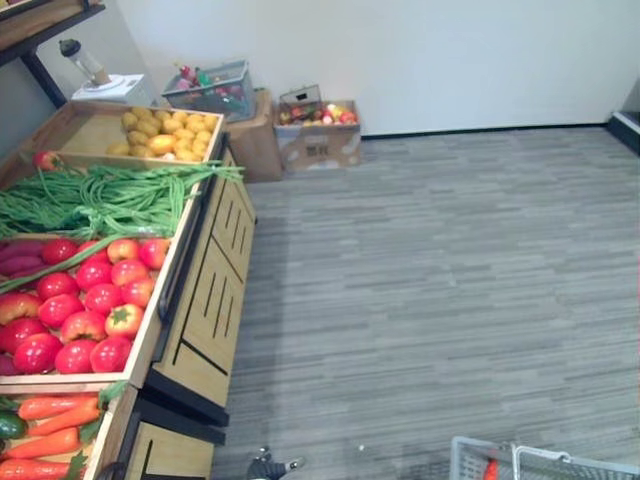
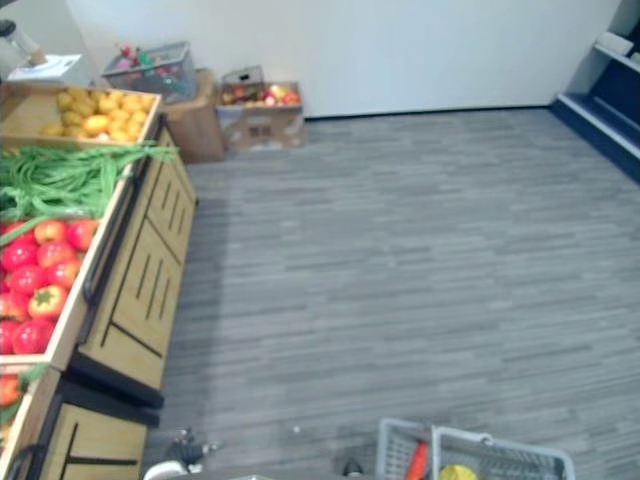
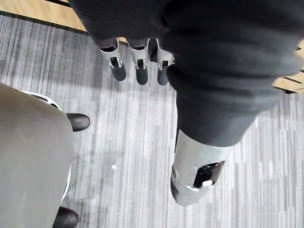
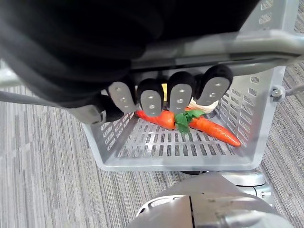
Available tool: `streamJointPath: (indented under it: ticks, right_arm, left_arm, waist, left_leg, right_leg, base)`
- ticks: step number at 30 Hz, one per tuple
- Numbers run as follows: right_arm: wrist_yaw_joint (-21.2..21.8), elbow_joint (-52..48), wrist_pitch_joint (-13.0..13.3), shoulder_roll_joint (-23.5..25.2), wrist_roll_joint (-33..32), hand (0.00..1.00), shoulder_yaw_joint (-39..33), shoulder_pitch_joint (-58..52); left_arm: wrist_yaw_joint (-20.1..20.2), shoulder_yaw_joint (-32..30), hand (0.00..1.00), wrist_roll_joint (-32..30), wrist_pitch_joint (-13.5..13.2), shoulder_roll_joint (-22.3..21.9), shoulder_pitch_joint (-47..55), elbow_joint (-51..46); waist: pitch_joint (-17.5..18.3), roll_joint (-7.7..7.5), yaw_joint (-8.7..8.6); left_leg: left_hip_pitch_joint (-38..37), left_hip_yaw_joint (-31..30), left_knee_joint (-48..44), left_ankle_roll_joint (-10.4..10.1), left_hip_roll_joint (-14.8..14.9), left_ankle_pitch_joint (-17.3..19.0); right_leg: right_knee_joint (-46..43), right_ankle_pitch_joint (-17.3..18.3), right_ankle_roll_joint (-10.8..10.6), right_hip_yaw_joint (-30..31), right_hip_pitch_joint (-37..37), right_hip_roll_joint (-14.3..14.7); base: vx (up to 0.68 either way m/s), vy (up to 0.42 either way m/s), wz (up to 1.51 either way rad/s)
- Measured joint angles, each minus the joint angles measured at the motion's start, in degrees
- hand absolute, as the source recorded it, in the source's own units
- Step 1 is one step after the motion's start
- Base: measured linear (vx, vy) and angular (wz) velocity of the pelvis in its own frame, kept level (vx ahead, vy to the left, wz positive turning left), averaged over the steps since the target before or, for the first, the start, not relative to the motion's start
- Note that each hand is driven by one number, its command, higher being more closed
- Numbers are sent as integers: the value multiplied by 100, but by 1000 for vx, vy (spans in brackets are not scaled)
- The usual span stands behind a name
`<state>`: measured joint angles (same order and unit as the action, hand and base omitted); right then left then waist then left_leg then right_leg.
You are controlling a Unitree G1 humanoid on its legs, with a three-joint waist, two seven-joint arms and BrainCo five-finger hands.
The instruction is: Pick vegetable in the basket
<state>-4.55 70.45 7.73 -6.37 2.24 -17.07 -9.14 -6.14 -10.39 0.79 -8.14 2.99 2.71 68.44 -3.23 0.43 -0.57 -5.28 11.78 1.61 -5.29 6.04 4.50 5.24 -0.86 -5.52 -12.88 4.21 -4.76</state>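
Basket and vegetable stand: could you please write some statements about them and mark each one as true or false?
1. The right hand is curled round the handle of the grey basket. True.
2. The basket is empty. False: carrots lie in it.
3. The left hand holds a carrot. False: it hangs open above the floor, holding nothing.
4. On the stand, the green beans lie between the yellow produce and the tomatoes. True.
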Motion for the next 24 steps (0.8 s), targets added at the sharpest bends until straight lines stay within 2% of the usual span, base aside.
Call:
streamJointPath:
  ticks: [5, 24]
  right_arm:
    - [1, -1, 0, 0, 1, 100, 172, 9]
    - [15, 14, 5, 8, 2, 100, 177, -75]
  left_arm:
    - [-22, 56, 0, -210, 4, 0, -4, 0]
    - [33, 95, 0, -204, 6, -2, 3, 5]
  waist:
    - [1, 7, -74]
    - [13, 19, -81]
  left_leg:
    - [1, -4, 11, 0, -12, 0]
    - [-123, 28, 20, -16, 10, 16]
  right_leg:
    - [15, -1, -2, -7, 1, -9]
    - [53, -7, -10, 24, 113, 10]
  base:
    - [0, 0, 0]
    - [0, 0, 0]
